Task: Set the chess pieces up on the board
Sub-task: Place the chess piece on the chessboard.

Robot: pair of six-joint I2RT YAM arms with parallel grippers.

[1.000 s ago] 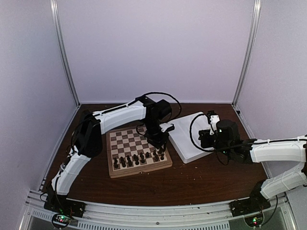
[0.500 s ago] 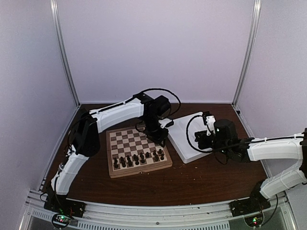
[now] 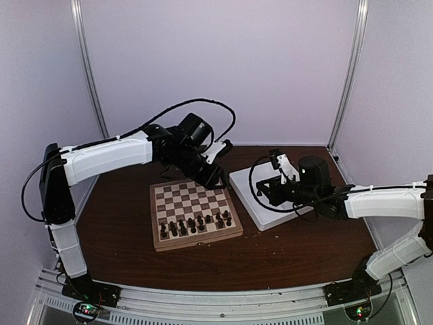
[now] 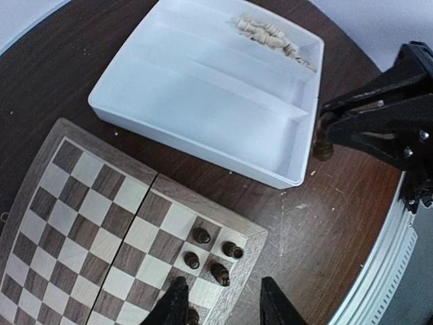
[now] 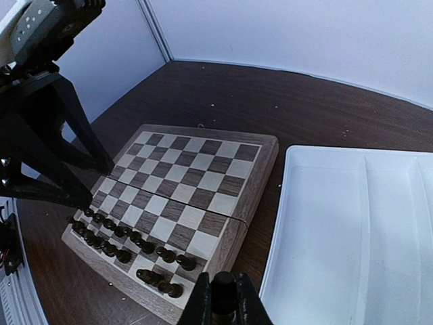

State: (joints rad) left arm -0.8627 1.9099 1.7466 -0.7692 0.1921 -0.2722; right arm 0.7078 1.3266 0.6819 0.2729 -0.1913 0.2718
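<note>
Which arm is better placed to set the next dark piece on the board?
Right. The right gripper holds a dark piece beside the board, while the left gripper hangs over the board's corner with jaws apart and empty.

Matt wooden board (image 4: 88, 203), smooth plastic tray (image 4: 203, 101)

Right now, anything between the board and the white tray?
Nothing. Only a bare strip of table separates the board from the tray, and they don't touch. It is clearest in the left wrist view, and the right wrist view agrees.
</note>
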